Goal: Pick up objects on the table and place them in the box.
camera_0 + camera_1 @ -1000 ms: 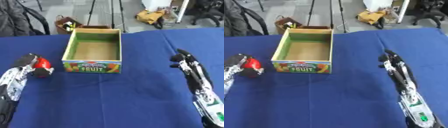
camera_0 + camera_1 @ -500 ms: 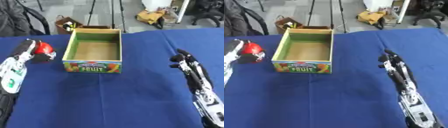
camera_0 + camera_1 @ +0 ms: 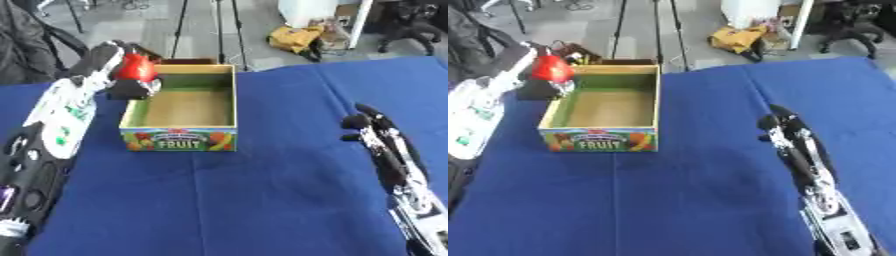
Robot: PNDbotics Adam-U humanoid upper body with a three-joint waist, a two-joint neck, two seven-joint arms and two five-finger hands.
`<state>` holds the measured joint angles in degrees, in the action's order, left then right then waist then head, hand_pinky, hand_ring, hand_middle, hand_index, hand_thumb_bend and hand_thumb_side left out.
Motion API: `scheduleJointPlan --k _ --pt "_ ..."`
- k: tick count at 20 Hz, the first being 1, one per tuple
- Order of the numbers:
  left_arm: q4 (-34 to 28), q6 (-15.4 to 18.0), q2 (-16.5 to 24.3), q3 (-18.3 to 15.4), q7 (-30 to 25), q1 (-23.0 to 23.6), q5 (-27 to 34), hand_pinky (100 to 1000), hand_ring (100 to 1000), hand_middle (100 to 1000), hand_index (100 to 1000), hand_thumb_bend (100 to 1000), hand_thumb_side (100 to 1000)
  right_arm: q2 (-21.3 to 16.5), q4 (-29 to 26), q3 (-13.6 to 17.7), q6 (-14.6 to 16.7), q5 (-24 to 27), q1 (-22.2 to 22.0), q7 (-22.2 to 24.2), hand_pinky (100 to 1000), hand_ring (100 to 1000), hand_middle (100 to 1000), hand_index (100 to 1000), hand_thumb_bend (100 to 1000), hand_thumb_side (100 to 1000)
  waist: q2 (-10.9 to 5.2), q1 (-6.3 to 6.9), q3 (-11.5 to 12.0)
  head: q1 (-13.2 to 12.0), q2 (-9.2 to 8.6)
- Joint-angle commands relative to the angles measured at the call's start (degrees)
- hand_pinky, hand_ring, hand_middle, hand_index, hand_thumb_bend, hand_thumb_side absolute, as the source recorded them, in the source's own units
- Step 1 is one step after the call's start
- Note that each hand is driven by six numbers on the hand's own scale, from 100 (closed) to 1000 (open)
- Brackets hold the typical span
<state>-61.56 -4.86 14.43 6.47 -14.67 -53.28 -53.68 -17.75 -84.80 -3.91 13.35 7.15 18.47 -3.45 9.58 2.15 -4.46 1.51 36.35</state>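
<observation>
A cardboard box (image 3: 180,136) printed with FRUIT stands open on the blue table, and its inside shows bare. My left hand (image 3: 112,60) is raised over the box's far left corner, shut on a red rounded object (image 3: 137,69). My right hand (image 3: 372,122) is held above the cloth to the right of the box, fingers partly curled and holding nothing.
The blue cloth (image 3: 262,200) covers the whole table. Beyond its far edge are tripod legs (image 3: 223,27), a yellow bag (image 3: 297,37) and a dark chair (image 3: 26,45) on the floor.
My left hand has lifted the red object from the table's left side up and rightward to the box's far left corner. The right hand has stayed put.
</observation>
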Motion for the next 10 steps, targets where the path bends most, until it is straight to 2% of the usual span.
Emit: scheduleJointPlan --k 1,3,4,7,8,10 --pt "4.4 1.0 -1.7 -0.1 2.3 -2.1 -4.9 380 323 476 718 100 315 -0.4 -0.5 -0.1 0.1 0.2 0.9 0.4 651 743 658 894 219 645 -0.75 -0.03 -0.3 -0.3 -0.7" --pt "7.0 0.8 -2.9 -0.7 4.3 -2.7 -7.8 414 358 505 736 100 314 -0.4 -0.5 -0.2 0.1 0.1 1.0 0.6 651 743 658 894 218 646 -0.6 0.08 -1.1 -0.6 -0.81" --pt "8.2 0.8 -3.4 -1.0 5.5 -2.9 -9.2 468 413 548 753 100 324 -0.3 -0.5 -0.3 0.1 0.1 1.0 0.6 651 743 658 894 218 645 -0.54 0.12 -1.5 -0.8 -0.85" --pt "11.1 1.3 -4.3 -1.4 8.1 -3.3 -12.1 593 550 662 789 100 427 -0.2 -0.5 -0.5 0.1 0.1 1.1 0.9 651 743 658 894 217 646 -0.45 0.2 -2.3 -1.0 -0.93" --pt "11.9 1.7 -4.5 -1.4 8.4 -3.3 -13.0 654 651 720 809 100 510 -0.2 -0.4 -0.6 0.1 0.1 1.1 0.9 651 743 658 894 217 646 -0.44 0.2 -2.4 -1.0 -0.95" --pt "13.1 2.9 -4.8 -1.4 8.6 -3.3 -15.2 751 759 790 843 185 763 -0.1 -0.4 -0.6 0.1 0.1 1.1 1.0 651 743 658 894 216 646 -0.48 0.2 -2.7 -1.2 -1.01"
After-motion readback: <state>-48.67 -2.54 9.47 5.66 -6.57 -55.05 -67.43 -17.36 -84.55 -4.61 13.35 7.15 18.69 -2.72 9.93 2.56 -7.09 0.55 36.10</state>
